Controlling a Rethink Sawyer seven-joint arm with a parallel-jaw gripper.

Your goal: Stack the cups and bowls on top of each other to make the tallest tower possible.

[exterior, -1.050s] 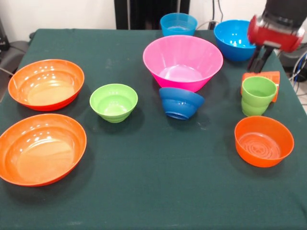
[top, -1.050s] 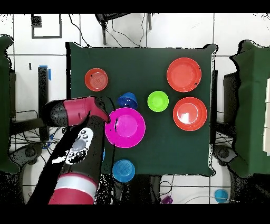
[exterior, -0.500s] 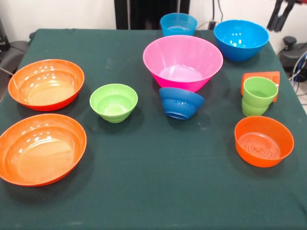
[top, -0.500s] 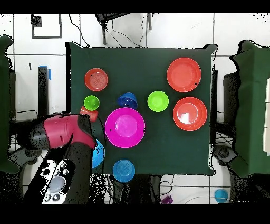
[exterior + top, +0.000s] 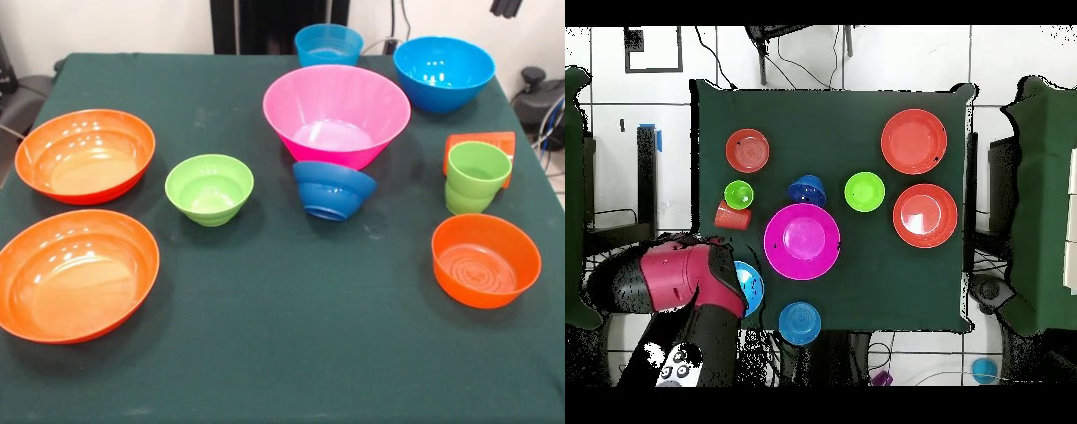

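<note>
Nothing is stacked yet: every piece sits alone on the green table [image 5: 265, 353].

From the left in the front view, two wide orange bowls [image 5: 86, 155] [image 5: 78, 273] lie one behind the other, the nearer one at the near left corner. Next comes the small lime green bowl [image 5: 209, 187], then the small dark blue bowl [image 5: 334, 189], tipped and touching the near side of the big pink bowl [image 5: 336, 114]. Behind the pink bowl stands a sky blue bowl [image 5: 328, 43], and to its right a wider sky blue bowl [image 5: 443, 71]. On the right, the lime green cup [image 5: 475, 177] stands upright just in front of the orange cup [image 5: 481, 143], which lies on its side. Nearest on that side is the smaller orange bowl [image 5: 485, 259].

A second ago the gripper [image 5: 506, 7] hung low beside the two cups. Now it has drawn back up to the far right corner, with only dark tips showing, and its fingers are together. Both cups lie as before and it seems to carry nothing, so that approach appears to have added nothing to the tower.
</note>
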